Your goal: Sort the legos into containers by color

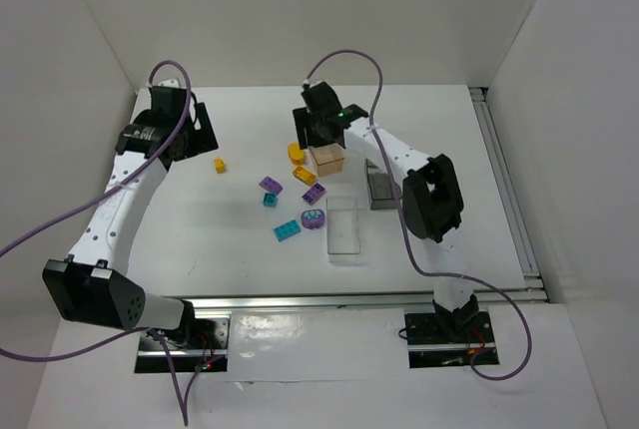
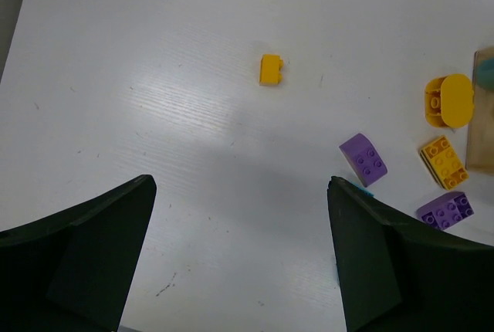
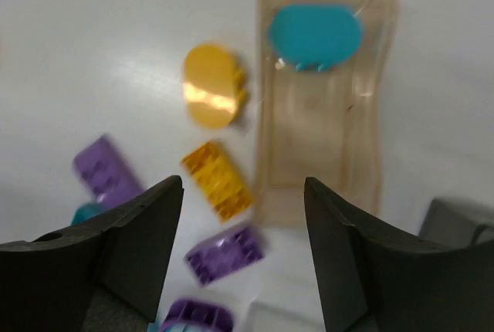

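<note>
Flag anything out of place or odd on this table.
One small yellow brick lies alone, well left of the other loose bricks clustered by the tan box. Nothing looks spilled, tipped or broken.

Bright, even light from above fills all three views, and the white table (image 1: 240, 249) carries faint, soft shadows. The left wrist view is sharp, with a grey shadow spreading from centre toward 6 o'clock. The right wrist view is blurred throughout, with glare on the rounded yellow brick (image 3: 210, 87) near 11 o'clock.
</note>
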Tool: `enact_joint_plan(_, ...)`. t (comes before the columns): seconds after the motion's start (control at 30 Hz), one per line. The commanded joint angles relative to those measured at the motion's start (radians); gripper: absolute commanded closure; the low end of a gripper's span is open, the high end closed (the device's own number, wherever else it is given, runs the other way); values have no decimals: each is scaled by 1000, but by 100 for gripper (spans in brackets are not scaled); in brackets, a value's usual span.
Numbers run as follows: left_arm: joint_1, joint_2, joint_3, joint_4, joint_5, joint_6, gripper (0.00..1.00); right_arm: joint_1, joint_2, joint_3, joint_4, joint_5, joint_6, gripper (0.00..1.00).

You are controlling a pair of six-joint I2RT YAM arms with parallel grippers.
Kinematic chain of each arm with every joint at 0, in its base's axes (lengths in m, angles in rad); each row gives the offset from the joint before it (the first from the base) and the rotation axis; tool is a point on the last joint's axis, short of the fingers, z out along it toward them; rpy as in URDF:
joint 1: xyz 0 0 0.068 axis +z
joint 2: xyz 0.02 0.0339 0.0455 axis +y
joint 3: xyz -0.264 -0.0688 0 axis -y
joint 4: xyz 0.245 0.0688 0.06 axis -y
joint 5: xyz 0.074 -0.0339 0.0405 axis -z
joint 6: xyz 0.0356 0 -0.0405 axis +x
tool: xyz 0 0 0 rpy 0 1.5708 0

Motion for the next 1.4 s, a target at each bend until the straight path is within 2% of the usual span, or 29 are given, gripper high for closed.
enact_joint_plan(0.0, 17, -24, 43, 0, -39, -43, 0, 144, -194, -150, 71, -56, -18, 28)
enact_joint_plan(0.1, 17, -24, 43, -11, -55, -92, 0, 235, -204, -244, 82, -79, 23, 16)
enact_joint_plan(0.27, 17, -24, 43, -11, -55, -121, 0, 321, -162, -289, 153, -73, 133, 7)
enact_joint_plan(0.33, 17, -24, 43, -11, -45, -121, 0, 343, -109, -244, 138, -30, 194, 7)
enact_joint_plan(0.53, 26, -24, 43, -11, -45, -112, 0, 364, -14, -183, 110, 125, 348, 15)
enact_joint_plan(0.67, 26, -24, 34, -11, -45, -112, 0, 373, 40, -135, 72, 182, 368, 15)
enact_joint_plan(0.8, 26, -24, 25, -11, -35, -101, 0, 373, 75, -125, 96, 182, 368, 24)
enact_joint_plan(1.0, 35, -24, 25, -11, -25, -92, 0, 373, 135, -63, 85, 182, 359, 49)
enact_joint_plan(1.1, 35, -24, 38, -11, -10, -80, 0, 373, 116, -54, 85, 182, 348, 61)
enact_joint_plan(1.3, 35, -24, 72, -32, 54, -57, 0, 373, -150, -315, 254, 142, 311, 66)
enact_joint_plan(1.37, 35, -24, 72, -32, 65, -43, 3, 364, -238, -376, 254, 188, 301, 66)
